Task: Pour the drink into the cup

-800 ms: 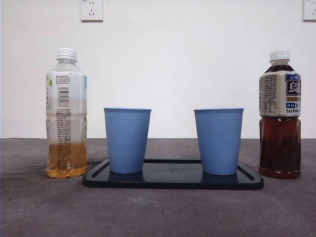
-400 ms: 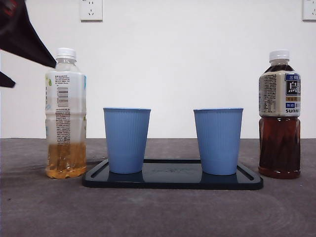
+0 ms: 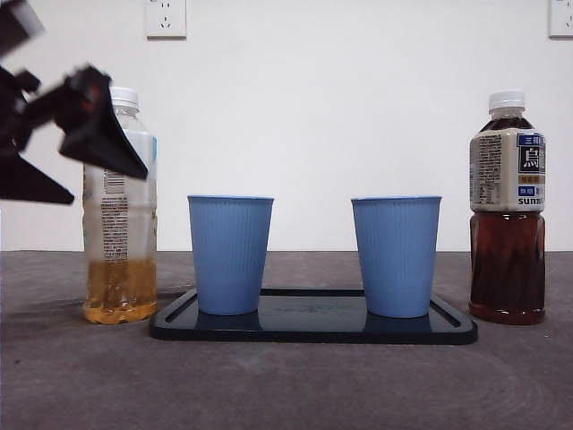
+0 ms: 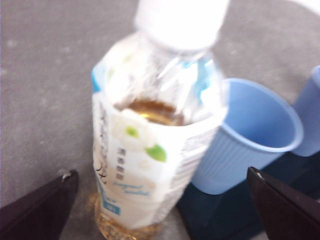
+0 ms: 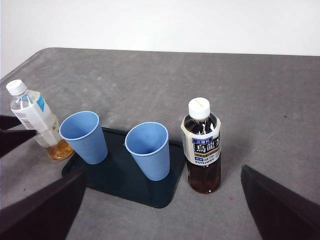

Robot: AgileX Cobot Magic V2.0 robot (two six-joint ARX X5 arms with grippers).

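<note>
A clear bottle with pale yellow tea and a white cap (image 3: pixel 120 224) stands left of the tray. Two empty blue cups, left (image 3: pixel 230 254) and right (image 3: pixel 396 255), stand on a black tray (image 3: pixel 313 326). A dark tea bottle (image 3: pixel 508 210) stands at the right. My left gripper (image 3: pixel 107 186) is open at the pale bottle's upper half. In the left wrist view the gripper (image 4: pixel 161 172) has a jaw on either side of the pale bottle (image 4: pixel 150 165), with gaps on both sides. My right gripper (image 5: pixel 162 170) is open and empty, high above the table.
The grey table (image 3: pixel 286 385) ends at a white wall with a socket (image 3: pixel 166 18). In the right wrist view the left arm's jaws (image 5: pixel 12 136) show beside the pale bottle (image 5: pixel 37 122), and the dark bottle (image 5: pixel 201 145) stands just right of the tray (image 5: pixel 125 182).
My left gripper has come in from the upper left and dropped down around the pale bottle's upper half. Bottles, cups and tray have not moved.
</note>
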